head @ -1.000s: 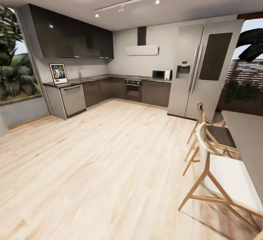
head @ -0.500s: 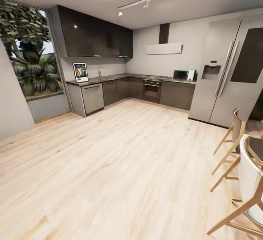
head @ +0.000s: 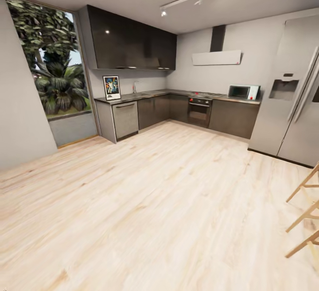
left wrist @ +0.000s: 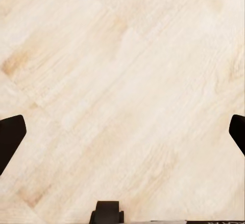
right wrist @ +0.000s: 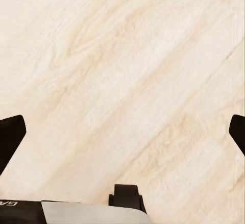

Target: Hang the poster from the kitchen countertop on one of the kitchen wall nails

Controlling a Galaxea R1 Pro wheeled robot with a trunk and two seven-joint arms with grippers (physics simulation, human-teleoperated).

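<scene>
Both wrist views look down on pale wooden floor (left wrist: 122,81): the left hand (left wrist: 122,132) and the right hand (right wrist: 122,132) are spread wide and carry nothing. Far across the room, the poster (head: 111,87) stands upright at the window-side end of the tabletop (head: 146,95), apparently leaning against the wall. It is judged light, rigid and slick-faced; gripping its thin frame edge seems safest.

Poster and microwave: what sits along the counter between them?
In the head view, between the poster and the microwave, the countertop turns its corner carrying a tap and a hob over the oven.
</scene>
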